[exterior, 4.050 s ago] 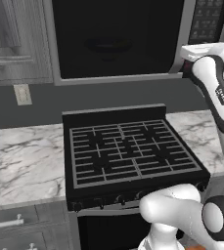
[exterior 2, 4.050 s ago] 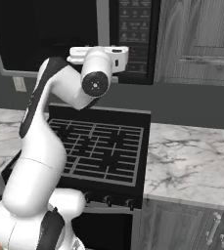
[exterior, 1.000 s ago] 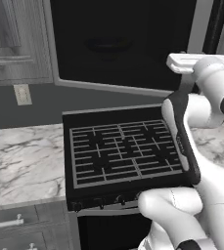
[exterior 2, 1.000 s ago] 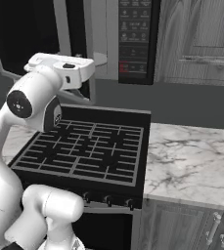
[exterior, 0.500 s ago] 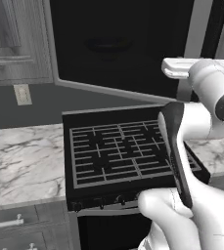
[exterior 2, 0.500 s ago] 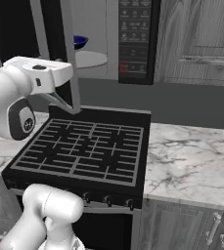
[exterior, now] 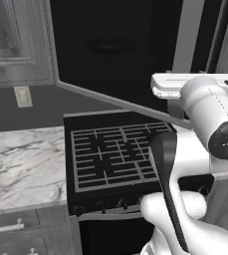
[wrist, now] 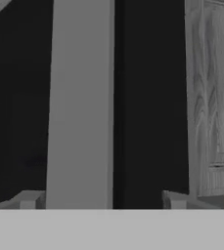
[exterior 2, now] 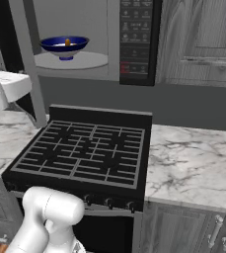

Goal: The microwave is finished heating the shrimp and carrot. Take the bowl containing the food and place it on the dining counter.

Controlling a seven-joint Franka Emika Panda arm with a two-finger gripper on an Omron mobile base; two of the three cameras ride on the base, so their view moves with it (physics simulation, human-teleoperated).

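Swung wide since four seconds ago, the grey microwave's dark glass door (wrist: 79,102) now stands edge-on just ahead of the two-finger gripper (wrist: 101,199), whose fingers are spread and hold nothing. Door-opening is still under way; next the arm must reach in for the deep blue footed bowl (exterior 2: 64,46), well beyond the gripper on the pale turntable (exterior 2: 92,61).

The microwave (exterior 2: 90,39) stands open, its cavity mouth free above the stove (exterior 2: 82,150); my way to the bowl (exterior 2: 64,46) on the turntable (exterior 2: 72,60) is clear from the front; the swung-out door (wrist: 79,102) stands edge-on just ahead of my gripper (wrist: 100,199), blocking the straight line; the button panel (exterior 2: 136,39) walls the right side.
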